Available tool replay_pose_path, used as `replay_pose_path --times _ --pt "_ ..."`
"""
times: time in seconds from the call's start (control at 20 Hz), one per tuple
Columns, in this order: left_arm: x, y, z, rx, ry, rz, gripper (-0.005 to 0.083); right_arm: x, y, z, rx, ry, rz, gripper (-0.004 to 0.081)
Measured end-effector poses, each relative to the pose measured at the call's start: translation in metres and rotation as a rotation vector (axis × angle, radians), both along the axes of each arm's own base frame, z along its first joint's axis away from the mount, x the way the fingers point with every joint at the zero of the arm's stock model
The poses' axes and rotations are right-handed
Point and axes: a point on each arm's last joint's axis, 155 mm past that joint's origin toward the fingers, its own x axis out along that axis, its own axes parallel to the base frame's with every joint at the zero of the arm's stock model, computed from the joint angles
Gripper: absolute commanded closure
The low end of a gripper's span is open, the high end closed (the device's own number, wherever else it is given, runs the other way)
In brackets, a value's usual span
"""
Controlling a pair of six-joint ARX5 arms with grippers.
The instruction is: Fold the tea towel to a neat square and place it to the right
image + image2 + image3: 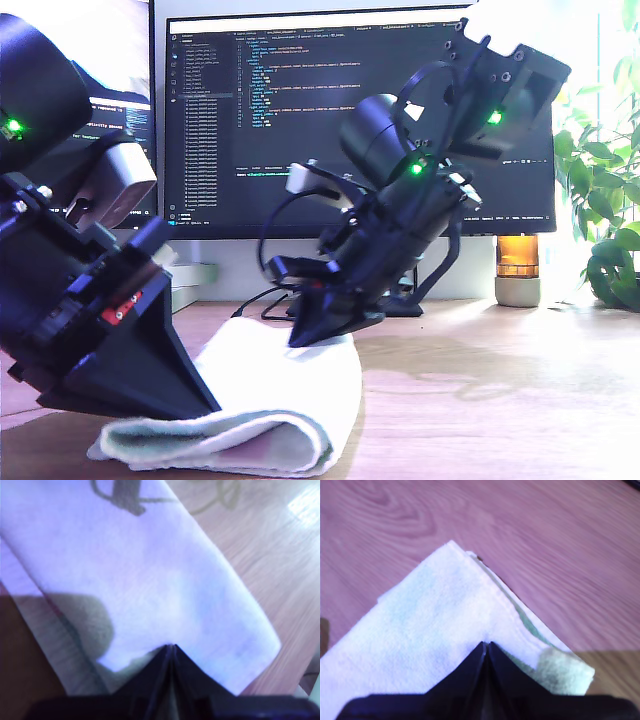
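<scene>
Grippers: my first gripper (171, 647) and my second gripper (485, 645) each clamp the folded fluffy white terry tea towel (285, 385). Advice: keep both edges aligned; lower evenly.

A light wooden desk (500, 370) is carrying the folded tea towel (270, 400), which is lying flat toward the exterior view's left. A monitor stand (405, 305) and a small amber-topped container (517, 270) are standing at the desk's back edge.
</scene>
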Motion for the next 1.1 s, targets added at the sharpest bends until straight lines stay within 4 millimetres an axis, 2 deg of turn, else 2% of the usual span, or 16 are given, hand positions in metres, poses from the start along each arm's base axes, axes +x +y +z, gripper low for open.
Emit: replay_pose_path --times 0.1,0.2,0.3,0.4,0.6,0.75,0.9,1.0,1.1 --pt "0.003 -0.002 0.021 -0.036 -0.060 -0.010 0.0797 0.000 -0.004 0.015 -0.006 -0.024 0.010 0.0781" --pt "0.005 -0.002 0.040 -0.062 -0.121 -0.009 0.0797 0.000 -0.004 0.052 0.021 -0.094 0.023 0.0781" --pt "0.006 0.002 0.050 -0.060 -0.161 -0.009 0.0797 -0.003 -0.006 0.091 0.049 -0.163 0.035 0.0781" --pt "0.006 0.006 0.055 -0.038 -0.205 -0.017 0.0797 -0.009 -0.010 0.109 0.043 -0.187 0.051 0.0781" --pt "0.010 0.020 0.071 0.034 -0.356 -0.038 0.0797 -0.025 -0.020 0.102 -0.024 -0.157 0.093 0.0781" --pt "0.014 0.026 0.085 0.028 -0.421 -0.029 0.0797 -0.036 -0.028 0.122 0.008 -0.211 0.090 0.0781" --pt "0.022 0.034 0.089 0.040 -0.454 -0.020 0.0797 -0.057 -0.042 0.139 0.053 -0.278 0.082 0.0781" --pt "0.029 0.041 0.091 0.037 -0.463 -0.012 0.0797 -0.073 -0.052 0.132 0.078 -0.280 0.063 0.0781" --pt "0.038 0.047 0.100 0.000 -0.479 0.007 0.0797 -0.093 -0.066 0.115 0.108 -0.242 0.020 0.0781"
